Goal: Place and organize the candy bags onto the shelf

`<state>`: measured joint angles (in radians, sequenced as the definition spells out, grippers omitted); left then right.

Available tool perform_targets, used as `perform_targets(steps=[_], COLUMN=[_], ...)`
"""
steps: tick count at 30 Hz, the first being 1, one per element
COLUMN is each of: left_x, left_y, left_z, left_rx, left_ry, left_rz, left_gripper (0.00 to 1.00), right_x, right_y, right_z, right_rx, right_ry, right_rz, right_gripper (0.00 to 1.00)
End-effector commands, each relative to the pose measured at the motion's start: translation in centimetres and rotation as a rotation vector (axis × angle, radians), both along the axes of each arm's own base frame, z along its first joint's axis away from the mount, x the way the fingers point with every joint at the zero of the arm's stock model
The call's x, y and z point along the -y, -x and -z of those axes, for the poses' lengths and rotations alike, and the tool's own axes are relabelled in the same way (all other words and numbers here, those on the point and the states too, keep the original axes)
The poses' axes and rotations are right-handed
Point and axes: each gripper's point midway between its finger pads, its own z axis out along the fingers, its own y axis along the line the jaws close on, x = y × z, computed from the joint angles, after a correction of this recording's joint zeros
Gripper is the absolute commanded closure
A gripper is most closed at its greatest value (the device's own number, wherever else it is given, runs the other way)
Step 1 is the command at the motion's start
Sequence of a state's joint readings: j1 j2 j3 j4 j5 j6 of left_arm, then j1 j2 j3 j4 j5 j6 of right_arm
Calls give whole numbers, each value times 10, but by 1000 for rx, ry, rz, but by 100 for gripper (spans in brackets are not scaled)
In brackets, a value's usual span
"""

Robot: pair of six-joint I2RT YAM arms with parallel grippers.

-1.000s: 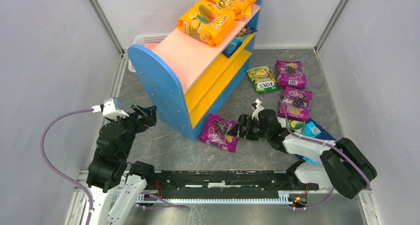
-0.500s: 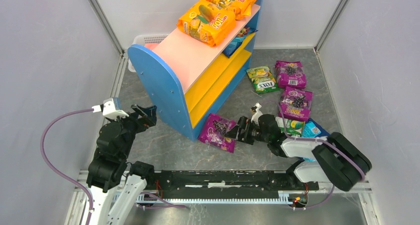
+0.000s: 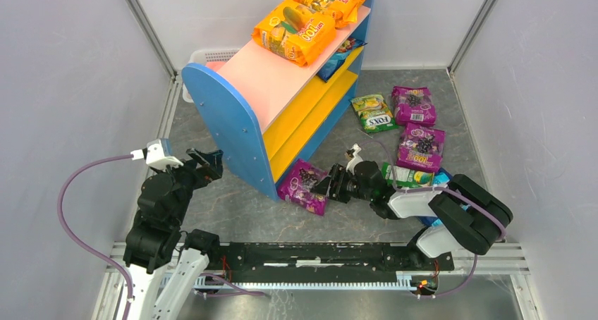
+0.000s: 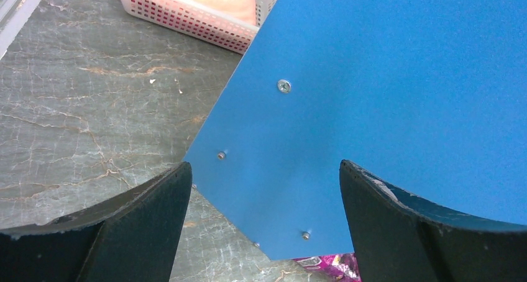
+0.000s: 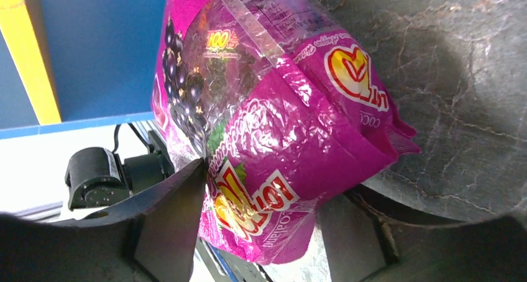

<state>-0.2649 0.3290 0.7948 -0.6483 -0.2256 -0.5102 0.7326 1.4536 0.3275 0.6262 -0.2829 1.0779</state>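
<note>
Well, the shelf (image 3: 233, 101) takes up part of the grey table (image 3: 233, 214), standing just ahead of both arms. The left gripper (image 3: 204, 163) hovers right in front of its blue end panel, jaws spread wide with nothing between them. The right gripper (image 3: 328, 186) lies low over the table, closing on the near end of a purple candy bag (image 3: 302, 185) whose far end reaches the shelf's foot. Just behind that gripper, beside its wrist, lies a green bag (image 3: 407, 175). Farther off on that same side sit two more purple bags (image 3: 421, 146) and a second green bag (image 3: 374, 113). High above both grippers, two orange bags (image 3: 293, 31) rest on the pink top.
</note>
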Motion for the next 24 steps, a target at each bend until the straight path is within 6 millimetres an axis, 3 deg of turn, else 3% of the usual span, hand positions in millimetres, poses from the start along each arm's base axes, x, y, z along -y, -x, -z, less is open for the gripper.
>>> perform_targets(steps=[1, 9, 17, 24], left_x=[0, 0, 0, 1], left_y=[-5, -5, -5, -4], left_z=[-5, -4, -4, -5], left_rx=[21, 18, 20, 25], left_ry=[-34, -35, -34, -32], left_rz=[6, 6, 9, 13], left_gripper=[6, 6, 6, 6], right_x=[-10, 1, 5, 30], right_y=[-34, -29, -25, -25], right_z=[-47, -53, -68, -72], right_rx=[159, 185, 197, 212], right_ry=[-105, -97, -119, -26], right_rz=[92, 117, 125, 170], right_gripper=[34, 59, 76, 89])
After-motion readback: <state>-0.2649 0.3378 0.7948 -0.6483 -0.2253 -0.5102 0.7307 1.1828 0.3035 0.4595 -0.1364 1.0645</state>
